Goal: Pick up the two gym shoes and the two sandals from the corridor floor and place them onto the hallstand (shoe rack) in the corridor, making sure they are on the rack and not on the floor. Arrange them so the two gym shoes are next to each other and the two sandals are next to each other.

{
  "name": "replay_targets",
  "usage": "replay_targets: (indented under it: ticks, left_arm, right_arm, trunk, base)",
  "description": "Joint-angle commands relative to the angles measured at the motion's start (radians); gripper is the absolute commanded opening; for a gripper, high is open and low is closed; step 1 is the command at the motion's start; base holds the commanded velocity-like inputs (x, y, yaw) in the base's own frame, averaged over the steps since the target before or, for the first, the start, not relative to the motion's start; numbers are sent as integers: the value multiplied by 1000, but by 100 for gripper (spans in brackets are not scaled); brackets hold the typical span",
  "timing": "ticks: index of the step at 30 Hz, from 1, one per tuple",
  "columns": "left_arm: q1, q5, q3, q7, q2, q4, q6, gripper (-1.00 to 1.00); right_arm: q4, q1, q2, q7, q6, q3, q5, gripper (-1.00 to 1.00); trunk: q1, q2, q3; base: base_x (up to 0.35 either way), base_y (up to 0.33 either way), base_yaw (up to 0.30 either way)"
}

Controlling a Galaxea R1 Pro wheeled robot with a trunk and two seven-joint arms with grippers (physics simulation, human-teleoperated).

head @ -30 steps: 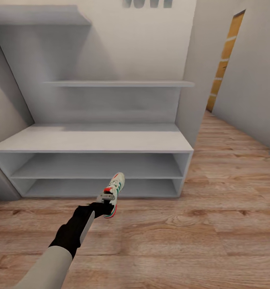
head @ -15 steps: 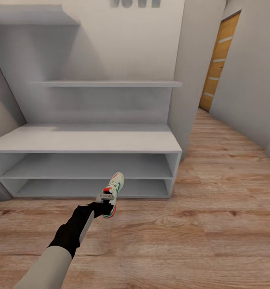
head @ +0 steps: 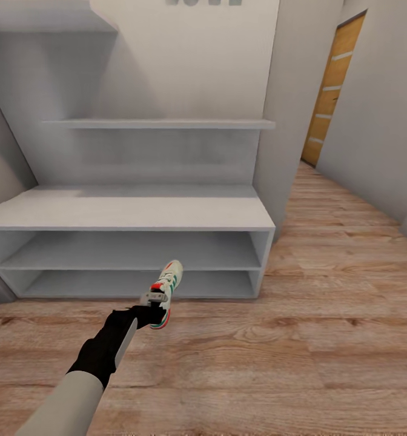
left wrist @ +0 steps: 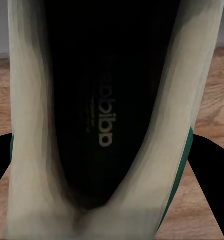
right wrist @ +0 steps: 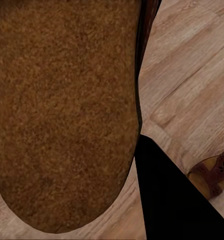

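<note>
- My left gripper [head: 155, 307] is clamped on a gym shoe [head: 165, 292], held above the corridor floor [head: 300, 339], in front of the hallstand [head: 131, 213]; its dark inside [left wrist: 104, 100] faces my wrist camera
- The hallstand's top and two open shelves hold nothing
- My right gripper: a brown sandal sole [right wrist: 62, 110] sits close against its camera, another sandal [right wrist: 212, 172] lies on the floor; whether the jaws grip, I cannot tell

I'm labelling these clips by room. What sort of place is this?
Most likely a home hallway or entryway: a low white shoe rack with open shelves, wood-plank floor, and a wooden door down the passage.
</note>
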Motion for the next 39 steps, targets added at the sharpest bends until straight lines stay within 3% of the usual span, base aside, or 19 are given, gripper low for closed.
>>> replay_targets:
  ticks: [1,11,19,30,39]
  left_arm:
    - [0,-1,1,-3,0,-2,5,-100]
    - [0,-1,4,-1,25,-3,4,-100]
    - [0,-1,6,38,49,-3,-62,-100]
    - [0,0,17,41,50,-3,-65,-100]
    - [0,1,65,41,50,-2,-66,-100]
  right_arm:
    - [-1,-1,0,-1,6,-1,-5,-100]
    - [-1,-1,0,-1,6,-1,-5,-100]
    - [-1,-1,0,-1,6,-1,-5,-100]
    - [-1,-1,0,-1,6,-1,-5,-100]
    - [-1,-1,0,-1,6,-1,-5,-100]
  trunk:
    - [0,-1,-6]
    - [5,-3,-59]
    - [5,-3,-61]
    - [5,-3,-61]
    - [5,-3,-61]
  base:
    - [0,0,0]
    - [0,0,6]
    - [0,0,5]
    - [101,72,0]
    - [91,73,0]
